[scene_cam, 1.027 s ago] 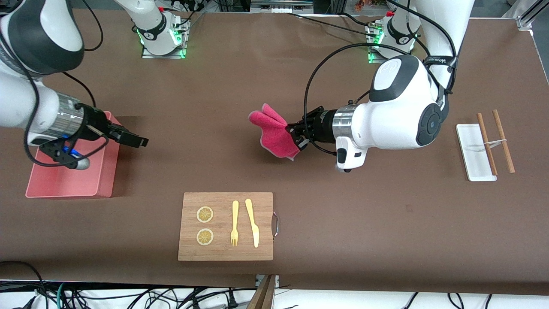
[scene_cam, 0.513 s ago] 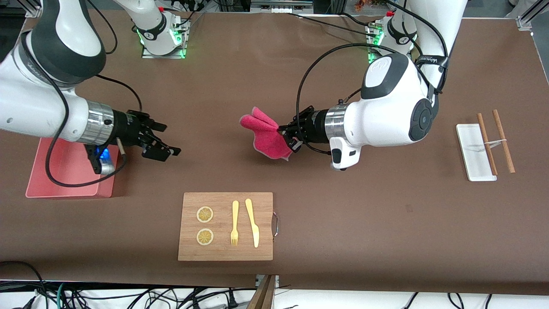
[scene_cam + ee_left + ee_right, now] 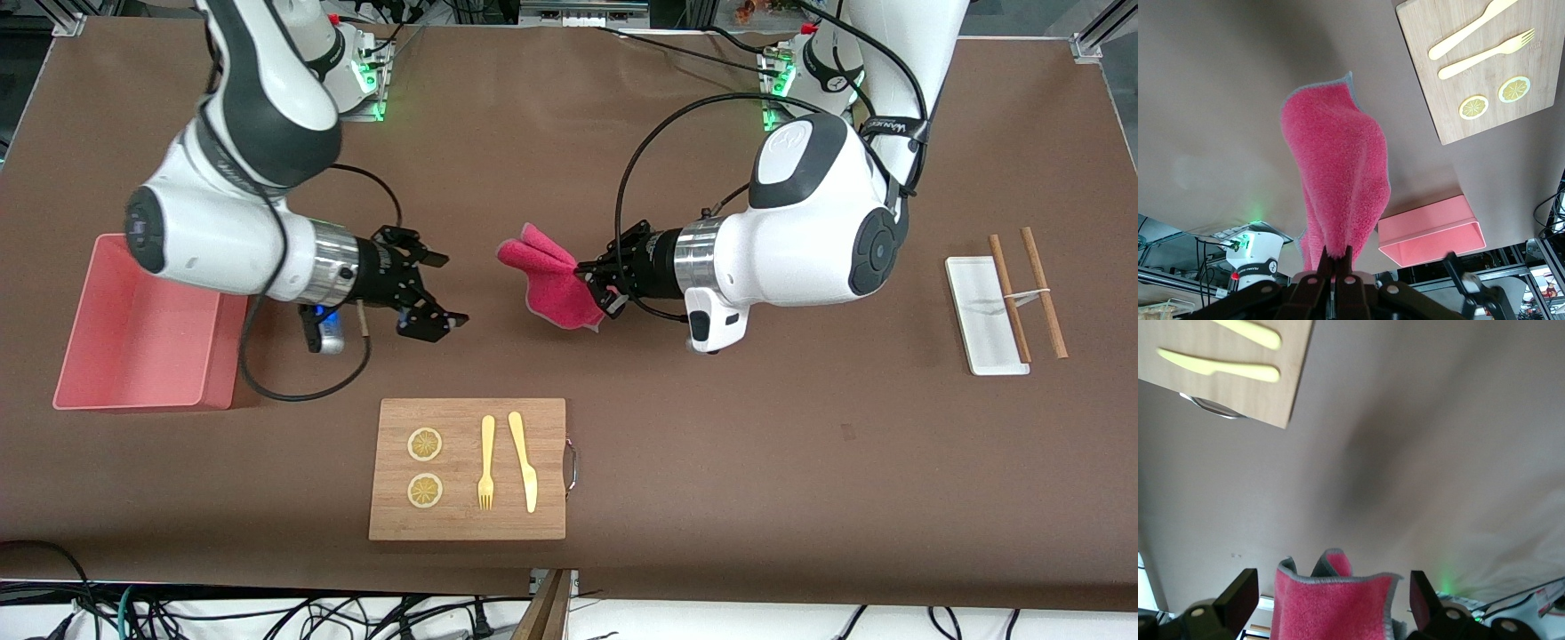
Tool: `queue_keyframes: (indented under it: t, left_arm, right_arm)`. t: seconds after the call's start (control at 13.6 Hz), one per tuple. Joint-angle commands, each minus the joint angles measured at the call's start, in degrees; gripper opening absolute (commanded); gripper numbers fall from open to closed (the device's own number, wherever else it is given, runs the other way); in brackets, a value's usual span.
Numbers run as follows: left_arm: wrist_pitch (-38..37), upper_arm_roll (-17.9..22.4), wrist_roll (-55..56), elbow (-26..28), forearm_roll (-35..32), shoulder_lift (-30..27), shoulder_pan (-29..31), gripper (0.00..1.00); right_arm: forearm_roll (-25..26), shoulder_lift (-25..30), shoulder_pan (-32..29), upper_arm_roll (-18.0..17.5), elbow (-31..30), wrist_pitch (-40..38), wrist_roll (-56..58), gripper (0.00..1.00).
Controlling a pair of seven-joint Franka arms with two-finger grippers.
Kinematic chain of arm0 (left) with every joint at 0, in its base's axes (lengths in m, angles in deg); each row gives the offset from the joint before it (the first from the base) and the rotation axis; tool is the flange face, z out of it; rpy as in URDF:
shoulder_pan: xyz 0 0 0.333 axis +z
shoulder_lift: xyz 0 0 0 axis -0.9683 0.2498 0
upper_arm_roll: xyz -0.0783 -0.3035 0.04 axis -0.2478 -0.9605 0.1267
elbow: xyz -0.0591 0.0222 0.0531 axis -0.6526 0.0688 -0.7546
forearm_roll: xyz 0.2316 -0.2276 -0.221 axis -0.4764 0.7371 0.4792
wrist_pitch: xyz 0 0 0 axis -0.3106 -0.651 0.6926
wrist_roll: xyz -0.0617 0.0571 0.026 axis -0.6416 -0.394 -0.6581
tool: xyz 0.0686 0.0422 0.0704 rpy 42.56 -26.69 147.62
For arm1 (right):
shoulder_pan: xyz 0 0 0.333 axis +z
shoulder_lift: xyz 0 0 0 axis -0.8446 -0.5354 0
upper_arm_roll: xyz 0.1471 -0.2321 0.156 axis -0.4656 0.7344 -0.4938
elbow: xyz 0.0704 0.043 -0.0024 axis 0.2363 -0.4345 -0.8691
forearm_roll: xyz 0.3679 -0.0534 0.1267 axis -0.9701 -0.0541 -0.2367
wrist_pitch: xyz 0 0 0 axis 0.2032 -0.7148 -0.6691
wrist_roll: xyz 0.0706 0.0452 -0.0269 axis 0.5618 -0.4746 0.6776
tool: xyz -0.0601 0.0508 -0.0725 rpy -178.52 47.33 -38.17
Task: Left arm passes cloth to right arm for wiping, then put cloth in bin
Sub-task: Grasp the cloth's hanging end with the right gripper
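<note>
Landmark: board [image 3: 468, 468], wooden, lying flat near the table edge closest to the front camera.
On the board: two lemon slices [image 3: 425, 444], a fork [image 3: 486, 462] and a knife [image 3: 524, 460], laid side by side; a metal handle at the board's end toward the left arm.
Cloth [image 3: 553, 286]: in the air over bare table, farther from the front camera than the board; it hangs in folds from one pinched edge.
Left gripper [image 3: 600, 286]: over the table farther from the camera than the board, fingers [image 3: 1332, 279] clamped together on the cloth's edge.
Right gripper [image 3: 437, 292]: over the table farther from the camera than the board, near the cloth but not touching it; fingers [image 3: 1239, 600] spread wide, one on each side of the cloth in the right wrist view, holding nothing.
Bin [image 3: 142, 324]: on the table toward the right arm's end from the board, farther from the camera; nothing shows inside it.
Tray [image 3: 982, 314]: white, flat, toward the left arm's end from the board, well apart from it.
In the tray: nothing shows.
Sticks [image 3: 1042, 289]: two brown ones, one lying across the tray's edge, the other just beside the tray.
</note>
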Motion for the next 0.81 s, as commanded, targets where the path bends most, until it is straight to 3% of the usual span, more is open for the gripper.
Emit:
queue_keyframes:
  t: [0.0,0.73]
  left_arm:
    - [0.15,0.84,0.80,-1.62,1.80,0.81,-0.68,0.00]
    - [0.15,0.84,0.80,-1.53,1.80,0.81,-0.68,0.00]
  right_arm:
    - [-3.49,0.04,0.74,0.37,-0.80,0.19,-2.29,1.00]
    - [-7.98,-0.75,3.46,0.28,-4.31,-3.24,-4.49,0.99]
